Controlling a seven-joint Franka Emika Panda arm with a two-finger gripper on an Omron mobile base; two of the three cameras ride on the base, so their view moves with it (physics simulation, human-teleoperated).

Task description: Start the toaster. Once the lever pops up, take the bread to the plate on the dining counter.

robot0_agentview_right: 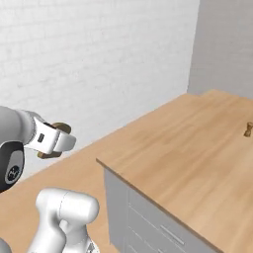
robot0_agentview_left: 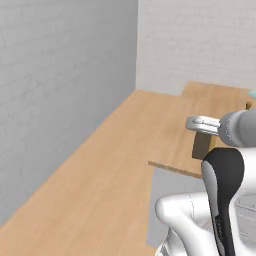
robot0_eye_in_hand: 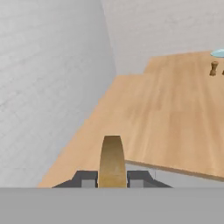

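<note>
Between the hand's two dark fingertips you have the squarish brown slice of toast with a darker crust, seen edge-on in the hand view and standing upright from the pinch. The jaws are closed tight on it, one fingertip against each flat face. From the left base view you see the same slice hanging below the hand, in the air near the corner of the broad light-wood dining surface; from the right base view the bread peeks out behind the hand, with the pale floor under it rather than the surface.

Look ahead along the hand view and the light-wood surface spreads to your right, its near edge running over grey cabinet fronts. At the far right edge of that view you can make out a sliver of the round pale blue-green plate, lying on the surface well apart from the bread. A small brown upright object, possibly a pepper mill, stands just in front of the plate; it is too small to tell for sure. White brick walls close the room behind.
</note>
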